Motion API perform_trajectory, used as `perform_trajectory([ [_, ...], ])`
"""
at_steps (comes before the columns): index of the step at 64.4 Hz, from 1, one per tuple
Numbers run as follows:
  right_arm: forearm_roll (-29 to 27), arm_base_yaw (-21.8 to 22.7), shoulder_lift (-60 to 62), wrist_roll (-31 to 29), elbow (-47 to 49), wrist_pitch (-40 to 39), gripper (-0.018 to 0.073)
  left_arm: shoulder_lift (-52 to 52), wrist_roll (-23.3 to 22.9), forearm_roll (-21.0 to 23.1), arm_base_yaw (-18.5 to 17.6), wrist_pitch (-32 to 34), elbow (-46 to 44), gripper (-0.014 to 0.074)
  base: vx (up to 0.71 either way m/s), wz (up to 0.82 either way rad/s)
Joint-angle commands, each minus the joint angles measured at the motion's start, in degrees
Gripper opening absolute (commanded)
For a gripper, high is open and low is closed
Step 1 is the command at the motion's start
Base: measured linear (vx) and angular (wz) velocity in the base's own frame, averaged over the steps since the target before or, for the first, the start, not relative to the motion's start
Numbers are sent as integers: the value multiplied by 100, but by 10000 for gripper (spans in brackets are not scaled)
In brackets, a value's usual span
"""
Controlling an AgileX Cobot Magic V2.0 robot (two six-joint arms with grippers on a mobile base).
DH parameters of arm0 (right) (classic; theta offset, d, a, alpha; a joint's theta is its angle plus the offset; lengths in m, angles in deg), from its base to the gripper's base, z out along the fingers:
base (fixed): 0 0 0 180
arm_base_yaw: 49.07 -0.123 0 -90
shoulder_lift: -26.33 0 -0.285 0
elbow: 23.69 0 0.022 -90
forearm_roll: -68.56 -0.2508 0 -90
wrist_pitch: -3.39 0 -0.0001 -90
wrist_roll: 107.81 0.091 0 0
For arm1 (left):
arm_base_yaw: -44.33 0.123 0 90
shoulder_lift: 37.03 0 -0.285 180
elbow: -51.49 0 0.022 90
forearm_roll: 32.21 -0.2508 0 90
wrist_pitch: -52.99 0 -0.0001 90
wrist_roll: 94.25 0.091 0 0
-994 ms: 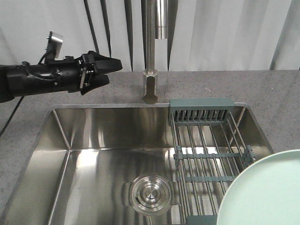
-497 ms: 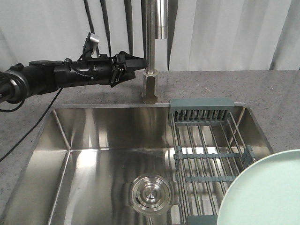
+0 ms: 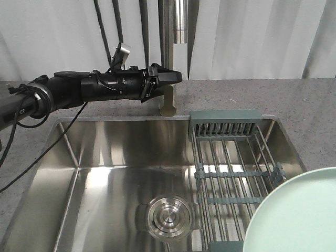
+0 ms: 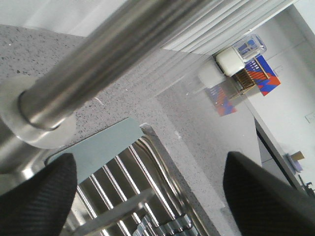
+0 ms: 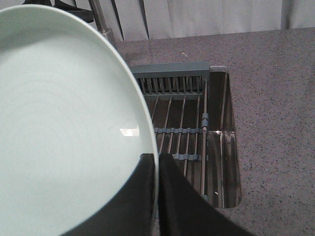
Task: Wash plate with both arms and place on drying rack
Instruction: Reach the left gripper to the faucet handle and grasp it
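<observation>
One plate (image 3: 299, 215): 5 o'clock, rim clamped by right pincer (image 5: 156, 167) | left pincer (image 3: 173, 77): 12 o'clock beside faucet (image 3: 169, 104), fingers spread wide, holding nothing | sink (image 3: 121, 142): holds drying rack (image 3: 231, 170) 4 o'clock, drain (image 3: 169, 216) 6 o'clock

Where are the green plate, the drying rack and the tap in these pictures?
Plate (image 3: 299, 215): front view, on its pale green face.
Drying rack (image 3: 224, 116): front view, on its grey-green end piece.
Tap (image 3: 169, 105): front view, on its steel base.
</observation>
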Motion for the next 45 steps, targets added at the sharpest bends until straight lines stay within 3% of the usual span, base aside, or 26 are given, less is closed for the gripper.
perform_trajectory([
  [1, -1, 15, -108, 16, 114, -435, -5, 359, -65, 614, -82, -269, -196, 576, 0, 0],
  [19, -1, 15, -108, 16, 114, -435, -5, 359, -110, 396, -170, -710, -196, 576, 0, 0],
  [37, -1, 15, -108, 16, 114, -435, -5, 359, -680, -933, -223, -1395, -196, 576, 0, 0],
  [45, -1, 15, -108, 16, 114, -435, -5, 359, -744, -1216, -275, -1408, -196, 576, 0, 0],
])
